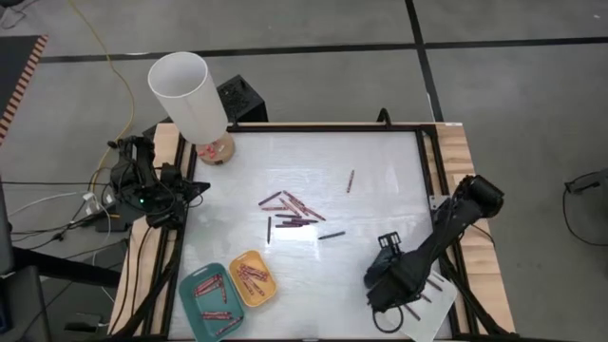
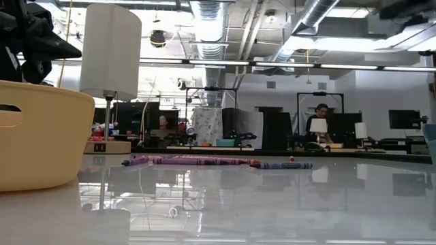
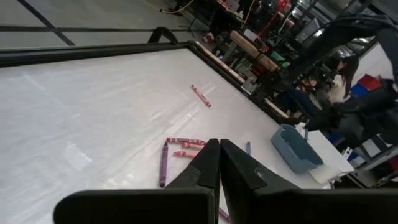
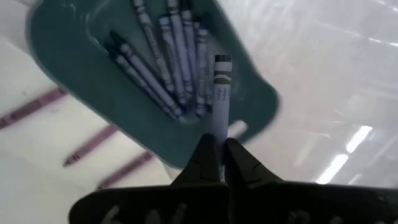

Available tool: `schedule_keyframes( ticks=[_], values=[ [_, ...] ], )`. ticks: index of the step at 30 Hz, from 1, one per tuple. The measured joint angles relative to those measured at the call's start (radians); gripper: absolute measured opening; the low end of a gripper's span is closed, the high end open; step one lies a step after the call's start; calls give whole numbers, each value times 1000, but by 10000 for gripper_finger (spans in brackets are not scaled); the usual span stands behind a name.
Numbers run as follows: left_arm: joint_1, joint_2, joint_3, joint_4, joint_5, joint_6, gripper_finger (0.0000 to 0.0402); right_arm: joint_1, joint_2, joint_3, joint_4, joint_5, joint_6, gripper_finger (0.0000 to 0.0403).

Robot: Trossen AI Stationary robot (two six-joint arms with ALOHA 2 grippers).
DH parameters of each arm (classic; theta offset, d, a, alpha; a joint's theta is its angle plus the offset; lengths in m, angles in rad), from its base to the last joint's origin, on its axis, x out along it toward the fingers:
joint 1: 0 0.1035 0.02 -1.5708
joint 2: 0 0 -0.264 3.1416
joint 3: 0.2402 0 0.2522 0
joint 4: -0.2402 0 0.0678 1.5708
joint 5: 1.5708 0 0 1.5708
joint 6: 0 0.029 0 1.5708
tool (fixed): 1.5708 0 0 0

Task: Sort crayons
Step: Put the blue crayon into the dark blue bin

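Observation:
Loose crayons [image 1: 290,209] lie in a pile mid-table, also in the low view [image 2: 204,161], with single ones [image 1: 351,180] [image 1: 332,235] nearby. My right gripper [image 1: 385,285] [image 4: 217,146] is at the near right, shut on a blue crayon [image 4: 221,93]. It hangs over a dark teal-blue tray [image 4: 56,56] holding several blue crayons [image 4: 168,56]. My arm hides this tray in the high view. My left gripper [image 3: 219,155] waits shut at the table's left edge [image 1: 180,190]. My right gripper pinches the blue crayon by its near end [image 4: 219,134] between the two fingertips. The fingers point steeply down, and the crayon runs on along them past the tips. Its free end [image 4: 222,62] hangs above the tray, clear of the crayons lying there.
A teal tray [image 1: 195,285] and a yellow tray [image 1: 266,294], both with crayons, sit at the near left. A white sheet [image 1: 432,318] with purple crayons [image 4: 90,146] lies at the near right. A white-shaded lamp [image 1: 190,95] stands at the far left corner.

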Motion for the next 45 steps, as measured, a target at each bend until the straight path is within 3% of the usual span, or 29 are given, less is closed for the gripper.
schedule_keyframes(
  ticks=[18,45],
  values=[
    [0,0,0,-19,-23,-7,0,-5,-12,-224,278,-26,-1,1],
    [0,0,0,-18,-24,-7,0,-49,-11,-223,368,-30,-92,1]
  ],
)
